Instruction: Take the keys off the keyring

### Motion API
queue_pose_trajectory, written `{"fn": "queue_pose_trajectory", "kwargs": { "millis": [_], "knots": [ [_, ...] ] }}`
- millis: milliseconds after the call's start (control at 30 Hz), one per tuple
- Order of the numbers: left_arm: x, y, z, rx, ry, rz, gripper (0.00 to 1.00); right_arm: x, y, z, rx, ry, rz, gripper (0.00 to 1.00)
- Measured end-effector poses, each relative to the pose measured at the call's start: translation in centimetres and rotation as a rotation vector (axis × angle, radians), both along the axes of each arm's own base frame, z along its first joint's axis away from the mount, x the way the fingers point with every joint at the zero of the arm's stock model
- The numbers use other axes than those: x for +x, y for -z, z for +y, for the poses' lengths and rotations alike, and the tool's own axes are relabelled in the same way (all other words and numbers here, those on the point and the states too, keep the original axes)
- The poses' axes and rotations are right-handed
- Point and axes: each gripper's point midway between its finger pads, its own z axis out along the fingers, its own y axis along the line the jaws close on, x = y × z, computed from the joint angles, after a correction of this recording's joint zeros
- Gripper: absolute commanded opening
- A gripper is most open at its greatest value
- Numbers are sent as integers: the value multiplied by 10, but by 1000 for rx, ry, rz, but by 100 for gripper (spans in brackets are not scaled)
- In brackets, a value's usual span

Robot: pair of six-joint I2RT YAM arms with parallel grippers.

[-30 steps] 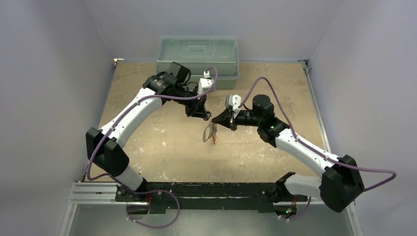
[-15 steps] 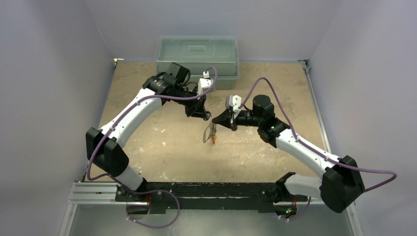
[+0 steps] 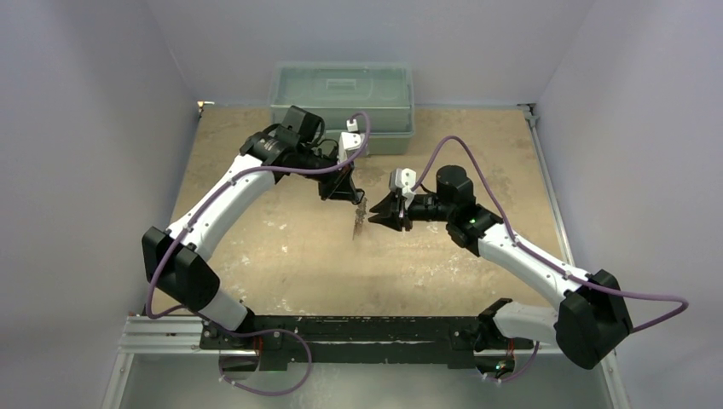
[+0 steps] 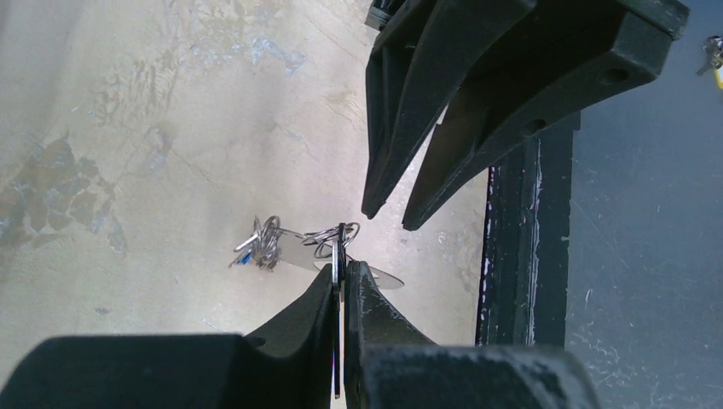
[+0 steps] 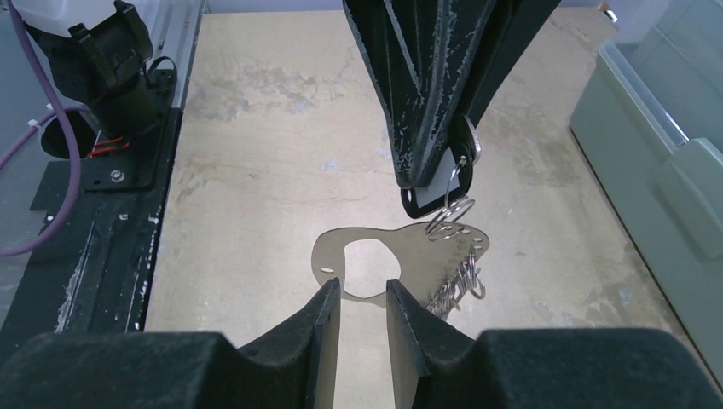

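We are seeing the left gripper [image 3: 355, 201] clamping a dark tag of the keys [image 5: 460, 277], mostly hidden by its fingers | keyring [image 5: 418, 247] is dangling just below it | right gripper [image 5: 362, 288] is holding fingers apart at the keyring's edge; contact unclear.

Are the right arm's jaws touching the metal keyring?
Apart. The left wrist view shows bare table between the right gripper, its jaws open, and the keyring.
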Motion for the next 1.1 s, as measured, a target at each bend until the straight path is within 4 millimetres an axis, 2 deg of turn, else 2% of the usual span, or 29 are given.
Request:
{"fn": "queue_pose_trajectory", "kwargs": {
  "millis": [300,633,1100],
  "knots": [
    [-3,0,1,-5,4,1,0,2,0,-1,2,29,32,45],
    [-8,14,3,8,6,37,0,8,-3,-1,8,66,56,43],
    [-9,14,1,-6,1,48,0,17,-4,6,18,94,121,40]
  ]
}}
